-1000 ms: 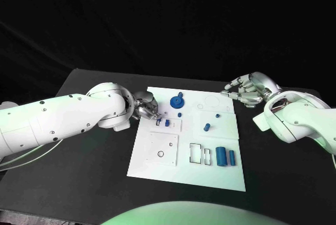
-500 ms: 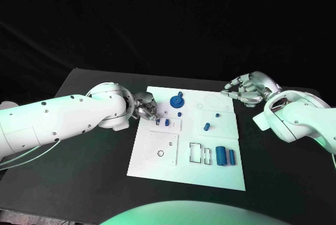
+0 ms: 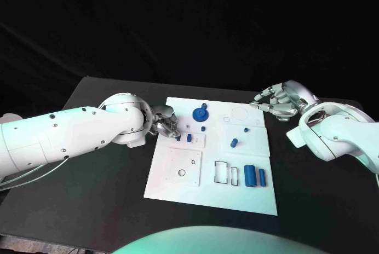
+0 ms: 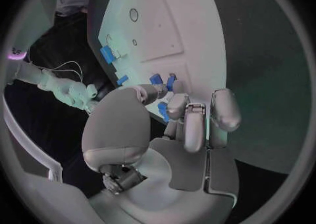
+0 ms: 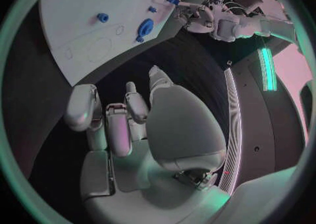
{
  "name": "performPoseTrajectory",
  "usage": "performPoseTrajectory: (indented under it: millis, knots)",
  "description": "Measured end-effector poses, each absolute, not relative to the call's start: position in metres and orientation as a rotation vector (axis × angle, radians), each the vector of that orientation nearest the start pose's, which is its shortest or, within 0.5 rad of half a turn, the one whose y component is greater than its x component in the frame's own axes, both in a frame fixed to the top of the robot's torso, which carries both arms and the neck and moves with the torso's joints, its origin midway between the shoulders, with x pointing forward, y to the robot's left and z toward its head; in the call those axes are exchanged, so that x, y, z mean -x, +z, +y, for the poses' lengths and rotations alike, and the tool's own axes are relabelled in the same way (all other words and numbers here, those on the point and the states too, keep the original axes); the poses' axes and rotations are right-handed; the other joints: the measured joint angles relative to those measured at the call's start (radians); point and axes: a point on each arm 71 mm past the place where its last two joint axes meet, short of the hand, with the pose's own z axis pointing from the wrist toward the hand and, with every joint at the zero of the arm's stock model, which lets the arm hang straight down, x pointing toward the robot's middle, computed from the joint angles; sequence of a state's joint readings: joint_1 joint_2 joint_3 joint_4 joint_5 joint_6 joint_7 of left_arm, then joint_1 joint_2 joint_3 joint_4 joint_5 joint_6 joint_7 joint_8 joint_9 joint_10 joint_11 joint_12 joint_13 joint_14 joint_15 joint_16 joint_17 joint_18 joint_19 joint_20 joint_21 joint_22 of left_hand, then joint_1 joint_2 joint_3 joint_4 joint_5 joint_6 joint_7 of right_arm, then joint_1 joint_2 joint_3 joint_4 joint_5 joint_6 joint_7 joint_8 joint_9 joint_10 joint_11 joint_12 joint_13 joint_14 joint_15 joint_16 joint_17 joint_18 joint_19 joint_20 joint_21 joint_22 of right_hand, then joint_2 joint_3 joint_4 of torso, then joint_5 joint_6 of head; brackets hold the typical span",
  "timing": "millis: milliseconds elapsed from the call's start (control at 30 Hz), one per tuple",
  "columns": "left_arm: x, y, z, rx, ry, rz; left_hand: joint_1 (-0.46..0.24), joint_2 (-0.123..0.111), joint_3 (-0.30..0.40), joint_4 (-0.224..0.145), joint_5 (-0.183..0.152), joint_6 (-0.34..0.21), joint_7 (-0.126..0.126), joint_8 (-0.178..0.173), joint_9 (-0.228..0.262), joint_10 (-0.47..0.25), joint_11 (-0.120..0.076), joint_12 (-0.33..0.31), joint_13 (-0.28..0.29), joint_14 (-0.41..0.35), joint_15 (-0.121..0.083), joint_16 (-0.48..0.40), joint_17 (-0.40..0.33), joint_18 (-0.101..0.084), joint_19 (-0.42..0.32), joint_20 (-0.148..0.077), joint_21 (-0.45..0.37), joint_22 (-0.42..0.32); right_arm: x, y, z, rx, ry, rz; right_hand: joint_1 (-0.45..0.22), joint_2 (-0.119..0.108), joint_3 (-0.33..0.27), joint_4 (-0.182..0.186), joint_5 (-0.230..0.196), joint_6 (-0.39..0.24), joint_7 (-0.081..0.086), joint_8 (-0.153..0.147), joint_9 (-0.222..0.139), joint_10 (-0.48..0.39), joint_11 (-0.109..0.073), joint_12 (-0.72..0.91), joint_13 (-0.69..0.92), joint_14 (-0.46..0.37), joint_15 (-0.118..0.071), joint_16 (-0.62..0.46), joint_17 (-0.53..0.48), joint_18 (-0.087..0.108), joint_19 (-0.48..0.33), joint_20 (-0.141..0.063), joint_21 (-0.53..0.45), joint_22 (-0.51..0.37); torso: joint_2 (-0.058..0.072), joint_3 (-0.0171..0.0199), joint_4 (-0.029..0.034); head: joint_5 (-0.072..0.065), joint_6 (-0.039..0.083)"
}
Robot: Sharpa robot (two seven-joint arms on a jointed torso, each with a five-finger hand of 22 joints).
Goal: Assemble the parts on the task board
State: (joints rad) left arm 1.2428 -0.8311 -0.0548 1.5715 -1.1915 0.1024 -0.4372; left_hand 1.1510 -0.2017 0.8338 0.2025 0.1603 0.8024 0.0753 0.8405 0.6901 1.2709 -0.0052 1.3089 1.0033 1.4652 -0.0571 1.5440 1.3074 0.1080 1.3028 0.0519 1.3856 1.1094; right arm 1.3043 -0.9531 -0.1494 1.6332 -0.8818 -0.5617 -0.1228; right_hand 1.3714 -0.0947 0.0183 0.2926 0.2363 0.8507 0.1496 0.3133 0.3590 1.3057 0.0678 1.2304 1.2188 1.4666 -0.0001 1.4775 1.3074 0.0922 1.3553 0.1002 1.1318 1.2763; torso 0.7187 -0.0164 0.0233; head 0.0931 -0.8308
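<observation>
Working at the board's (image 3: 237, 199) left edge, the left hand (image 3: 164, 122) curls its fingers over a small blue piece (image 3: 189, 137); seat it squarely. Right hand (image 3: 278, 103), fingers curled empty, hovers off the far right corner.

no readable text, labels, numbers, or signs

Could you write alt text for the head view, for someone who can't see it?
A white task board with small blue parts lies on a black table. The left robot hand reaches its left edge; the right robot hand hovers beside its far right corner.
</observation>
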Motion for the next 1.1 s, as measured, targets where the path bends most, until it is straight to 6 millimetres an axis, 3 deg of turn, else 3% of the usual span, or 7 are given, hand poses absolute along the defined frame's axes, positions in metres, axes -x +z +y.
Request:
performPoseTrajectory:
  millis: [967,1100]
  knots:
    - [-0.4736,-0.2042,0.1921,-0.003,-0.473,2.228,-0.006,-0.006,0.009,-0.009,-0.001,0.007,0.001,0.004,0.002,0.007,0.0,0.004,0.01,0.0,0.0,0.0,0.0,0.0,0.0,0.0,0.0,0.003,-0.474,-0.1667,-0.242,-0.488,0.778,1.619,0.0,0.0,0.0,0.0,0.0,0.0,0.0,0.0,0.0,0.0,0.0,0.0,0.0,0.0,0.0,0.0,0.0,0.0,0.0,0.0,0.0,0.0,0.0,-0.0004,-0.0004,0.002,-0.006]
    - [-0.4742,-0.2046,0.1918,-0.001,-0.472,2.228,-0.01,-0.009,0.009,-0.009,0.017,0.013,-0.002,0.004,0.0,0.016,-0.002,0.01,0.015,0.0,0.0,0.0,0.0,0.0,0.0,0.0,0.0,0.003,-0.474,-0.1668,-0.242,-0.488,0.778,1.619,0.0,0.0,0.0,0.0,0.0,0.0,0.0,0.0,0.0,0.0,0.0,0.0,0.0,0.0,0.0,0.0,0.0,0.0,0.0,0.0,0.0,0.0,0.0,-0.0004,-0.0004,0.002,-0.006]
